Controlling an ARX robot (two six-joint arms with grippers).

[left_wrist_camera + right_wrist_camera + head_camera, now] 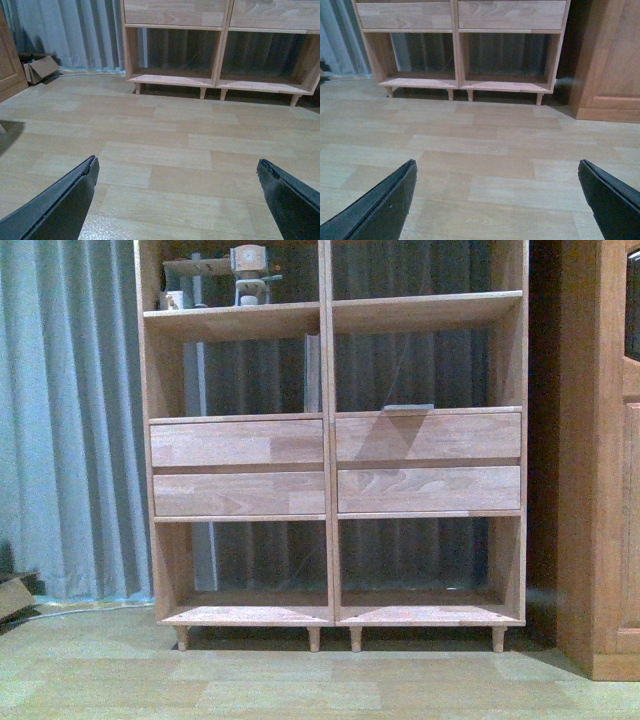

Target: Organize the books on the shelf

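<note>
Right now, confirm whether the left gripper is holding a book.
No, the left gripper is wide open, and only bare floor shows between its jaws.

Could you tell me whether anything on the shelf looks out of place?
One book lies flat at the front edge of the shelf's right middle bay, just above the drawers, while the other book stands upright against the divider in the left bay. Nothing looks spilled or damaged.
</note>
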